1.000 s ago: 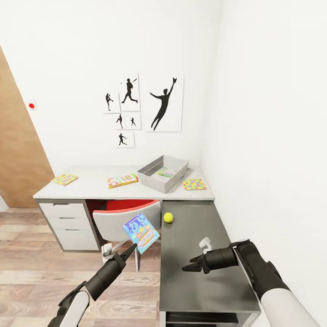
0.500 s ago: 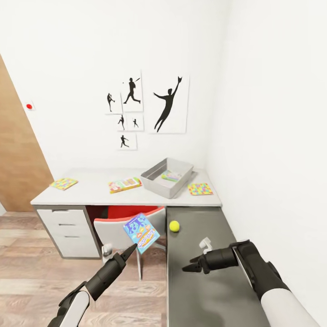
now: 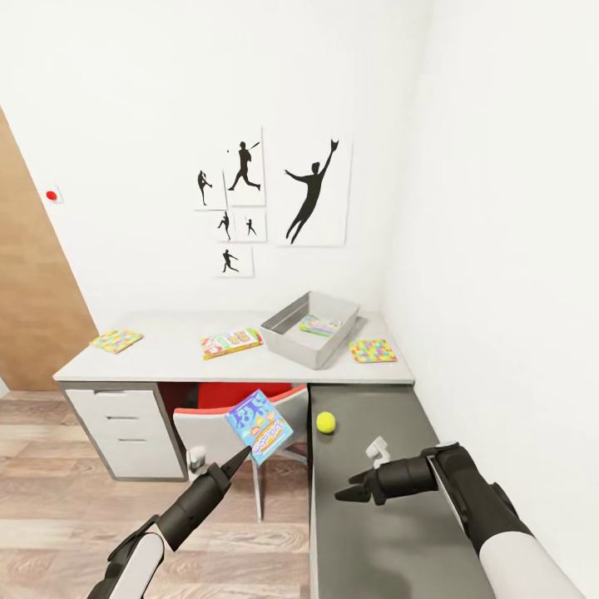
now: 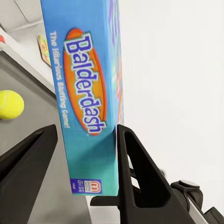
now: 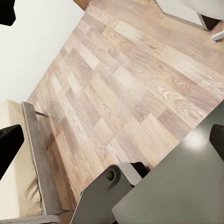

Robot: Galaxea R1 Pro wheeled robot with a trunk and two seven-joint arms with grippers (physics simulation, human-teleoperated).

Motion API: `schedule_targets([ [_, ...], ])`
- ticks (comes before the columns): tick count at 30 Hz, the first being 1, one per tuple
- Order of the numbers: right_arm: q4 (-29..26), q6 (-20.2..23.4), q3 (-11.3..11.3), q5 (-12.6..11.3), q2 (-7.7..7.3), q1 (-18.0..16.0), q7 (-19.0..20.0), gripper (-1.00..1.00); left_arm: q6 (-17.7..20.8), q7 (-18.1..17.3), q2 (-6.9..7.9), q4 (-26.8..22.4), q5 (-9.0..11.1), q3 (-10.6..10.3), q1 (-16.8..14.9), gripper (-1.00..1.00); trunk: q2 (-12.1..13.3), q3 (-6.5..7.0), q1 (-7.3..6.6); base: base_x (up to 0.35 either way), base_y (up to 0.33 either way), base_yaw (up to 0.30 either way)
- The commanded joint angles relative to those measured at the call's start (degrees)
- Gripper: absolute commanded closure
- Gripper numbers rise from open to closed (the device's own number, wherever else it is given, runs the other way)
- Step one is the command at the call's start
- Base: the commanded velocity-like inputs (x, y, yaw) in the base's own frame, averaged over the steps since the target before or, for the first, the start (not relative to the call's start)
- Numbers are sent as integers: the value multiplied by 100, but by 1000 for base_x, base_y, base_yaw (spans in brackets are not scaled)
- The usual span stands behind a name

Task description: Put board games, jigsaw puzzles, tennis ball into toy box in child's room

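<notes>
My left gripper [image 3: 240,457] [image 4: 86,158] is shut on the teal-blue "Balderdash" board game [image 3: 259,426] [image 4: 88,93], held up in front of the red chair. On the table [image 3: 166,358] stands the grey toy box [image 3: 287,333] with one board game [image 3: 320,325] inside. Another board game [image 3: 231,342] lies left of the box. One jigsaw puzzle [image 3: 116,340] lies at the table's left end and another [image 3: 372,350] right of the box. The tennis ball [image 3: 325,423] [image 4: 10,104] rests on the dark grey desk section. In front of the ball, my right gripper [image 3: 349,492] [image 5: 112,140] hangs open over that section.
A red chair [image 3: 216,416] with a white back is tucked under the table beside white drawers [image 3: 125,424]. The dark grey desk section [image 3: 383,549] runs along the right wall. Wood-plank floor [image 3: 50,516] lies to the left, with a wooden door [image 3: 33,299] beyond.
The whole head view has shifted as the camera moved closer to the table. Both arms keep their pose, and the left gripper still holds the board game.
</notes>
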Motion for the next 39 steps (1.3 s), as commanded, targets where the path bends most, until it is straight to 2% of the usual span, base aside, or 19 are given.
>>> schedule_targets([
  [1,-7,57,-46,48,10,-4,49,-100,51,-3,1,-1,52,1,-4,100,-10,-11,2,8,4,0],
  [11,-6,66,-106,44,18,-3,55,-100,51,-7,4,-1,52,1,-4,100,-10,-11,2,3,40,0],
  [26,-27,72,-115,43,14,-3,64,-100,51,-8,8,-1,52,5,-4,100,-10,-11,2,8,234,0],
  [39,-32,72,-115,43,11,-3,65,-100,51,-8,10,-1,52,2,-4,100,-10,-11,2,49,101,0],
])
